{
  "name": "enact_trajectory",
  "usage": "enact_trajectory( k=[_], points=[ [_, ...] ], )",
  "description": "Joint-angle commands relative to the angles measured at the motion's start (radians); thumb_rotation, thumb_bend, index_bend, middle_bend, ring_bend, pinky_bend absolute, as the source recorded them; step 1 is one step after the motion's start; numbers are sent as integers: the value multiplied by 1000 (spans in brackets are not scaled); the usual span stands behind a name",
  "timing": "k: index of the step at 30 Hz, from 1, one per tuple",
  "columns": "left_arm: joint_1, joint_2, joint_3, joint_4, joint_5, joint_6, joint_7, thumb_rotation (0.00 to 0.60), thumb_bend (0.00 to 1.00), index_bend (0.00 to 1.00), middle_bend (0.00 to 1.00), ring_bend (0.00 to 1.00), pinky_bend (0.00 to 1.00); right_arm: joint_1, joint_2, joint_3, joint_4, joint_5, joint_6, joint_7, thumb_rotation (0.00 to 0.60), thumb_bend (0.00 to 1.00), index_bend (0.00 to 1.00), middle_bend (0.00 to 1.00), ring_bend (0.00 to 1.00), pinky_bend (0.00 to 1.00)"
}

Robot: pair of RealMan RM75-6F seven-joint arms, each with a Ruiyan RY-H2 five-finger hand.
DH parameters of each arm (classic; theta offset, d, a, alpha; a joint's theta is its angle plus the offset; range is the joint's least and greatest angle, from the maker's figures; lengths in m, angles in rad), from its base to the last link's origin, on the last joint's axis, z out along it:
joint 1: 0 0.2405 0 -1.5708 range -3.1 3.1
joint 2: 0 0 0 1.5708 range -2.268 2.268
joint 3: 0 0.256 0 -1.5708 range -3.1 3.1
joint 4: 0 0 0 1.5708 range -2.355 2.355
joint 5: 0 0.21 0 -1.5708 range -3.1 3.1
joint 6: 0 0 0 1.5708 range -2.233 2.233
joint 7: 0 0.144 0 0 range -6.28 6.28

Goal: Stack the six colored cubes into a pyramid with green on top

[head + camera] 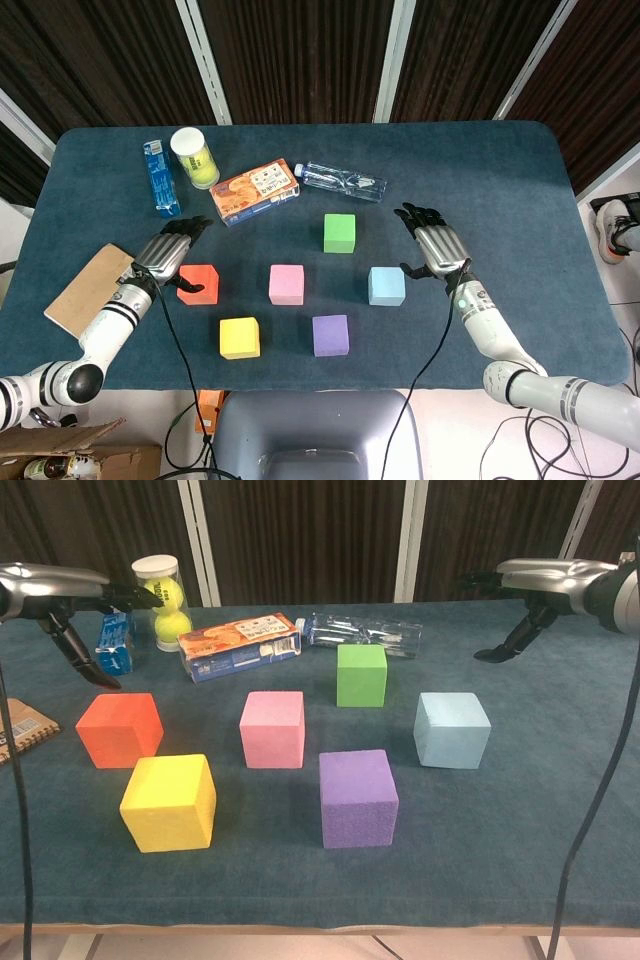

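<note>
Blue cloth table [520, 180] holds six unstacked cubes. Left hand [168, 255], spread and empty, hovers at ten o'clock of the orange cube [198, 283], nearest it; right hand [436, 247], likewise spread, hangs beside the light-blue cube [386, 285].

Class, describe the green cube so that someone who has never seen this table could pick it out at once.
Start at the dark blue table and find the loose cluster of six coloured cubes in its middle. The green cube is the one furthest back, nearest the clear plastic bottle lying on its side. It is the only green cube, with the pink cube and light blue cube in front of it.
</note>
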Motion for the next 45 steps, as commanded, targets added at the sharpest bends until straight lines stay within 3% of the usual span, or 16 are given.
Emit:
enact_trajectory(
  k=[1,7,9,14,18,21,29,45],
  points=[
    [3,4,4,-7,6,9,0,600,7,0,0,0,52,7,8,-12,-18,21,6,-6,600,236,0,0,0,0],
    [20,20,17,-35,35,33,-1,600,9,17,0,0,52,5,31,-31,-54,22,9,-3,600,236,0,0,0,0],
    [71,62,61,-114,113,91,16,600,25,26,0,0,52,-63,106,-67,-148,-74,74,24,600,236,0,0,0,0],
    [154,81,132,-174,213,202,65,600,136,40,0,0,52,-216,237,-160,-272,-316,193,169,600,237,0,0,0,0],
    [219,27,154,-155,274,308,78,600,86,42,0,0,52,-315,318,-243,-289,-514,295,283,600,236,0,0,0,0],
    [236,-30,140,-106,268,342,82,600,47,57,0,0,52,-343,347,-264,-285,-575,330,343,600,236,0,0,0,0],
    [216,-114,97,19,162,253,69,600,74,84,0,0,52,-349,387,-276,-287,-612,319,435,600,236,0,0,0,0],
    [162,-190,34,137,59,97,11,599,159,191,0,0,54,-316,406,-269,-275,-561,223,454,600,236,0,0,0,0]
  ],
)
